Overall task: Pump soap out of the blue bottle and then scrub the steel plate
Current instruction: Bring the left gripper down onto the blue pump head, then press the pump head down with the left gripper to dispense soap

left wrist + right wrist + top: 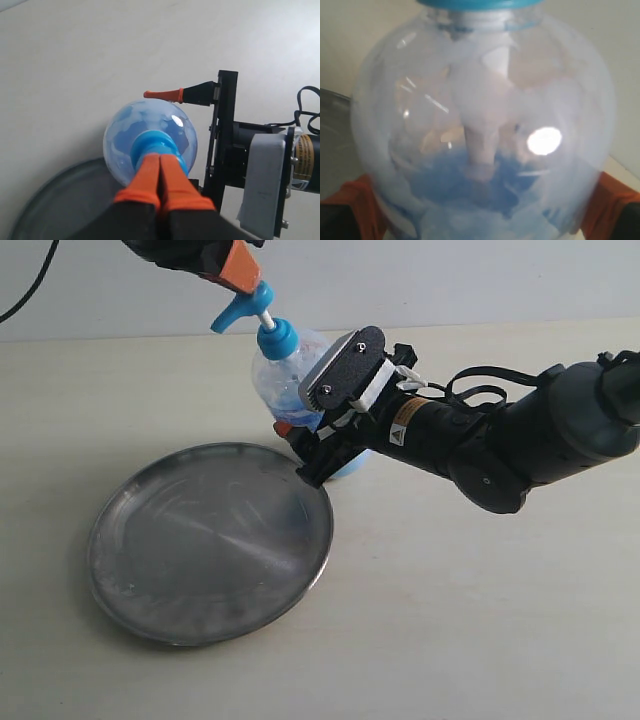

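Note:
The blue bottle [285, 375] is held tilted to the left at the far rim of the steel plate [210, 540]. My right gripper [305, 420] is shut on the bottle's round body, with orange pads [355, 205] on both sides of it in the right wrist view. From above, my left gripper [243, 270] is shut, its orange fingertips [150, 172] pressed together on top of the bright blue pump head [240, 310]. The spout points out over the plate. Soap shows only as pale blue liquid inside the bottle [470, 190]. The plate's surface is grey and streaky.
The right arm [520, 440] stretches in from the right, low over the pale table [480, 620]. A dark cable [30, 290] hangs at the upper left by the wall.

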### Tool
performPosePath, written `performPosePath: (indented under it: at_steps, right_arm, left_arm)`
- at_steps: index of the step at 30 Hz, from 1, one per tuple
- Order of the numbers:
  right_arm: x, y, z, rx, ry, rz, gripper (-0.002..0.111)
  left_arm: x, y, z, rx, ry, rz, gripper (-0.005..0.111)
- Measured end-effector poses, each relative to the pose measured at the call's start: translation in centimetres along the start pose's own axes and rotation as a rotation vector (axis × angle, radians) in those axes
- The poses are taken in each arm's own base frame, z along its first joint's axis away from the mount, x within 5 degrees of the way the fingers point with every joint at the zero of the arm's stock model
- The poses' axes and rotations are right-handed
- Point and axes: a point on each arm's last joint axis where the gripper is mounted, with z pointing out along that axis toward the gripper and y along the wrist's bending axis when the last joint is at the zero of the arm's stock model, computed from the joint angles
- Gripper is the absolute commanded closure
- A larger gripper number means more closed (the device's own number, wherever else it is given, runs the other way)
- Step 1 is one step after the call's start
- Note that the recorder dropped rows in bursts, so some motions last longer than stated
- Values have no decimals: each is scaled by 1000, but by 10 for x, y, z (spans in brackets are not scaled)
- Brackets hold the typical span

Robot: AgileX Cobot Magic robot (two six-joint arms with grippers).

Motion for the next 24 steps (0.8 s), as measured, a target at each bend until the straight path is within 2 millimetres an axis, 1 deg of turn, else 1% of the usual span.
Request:
performPosePath:
  at_steps: [19,24]
  right_arm:
    - [0,1,0,-7,-2,-6,108]
    - [0,0,0,-5,-1,-1,108]
  left_arm:
    - [1,-1,0,7,11,-3,106]
    - [2,1,7,16,22,-15,106]
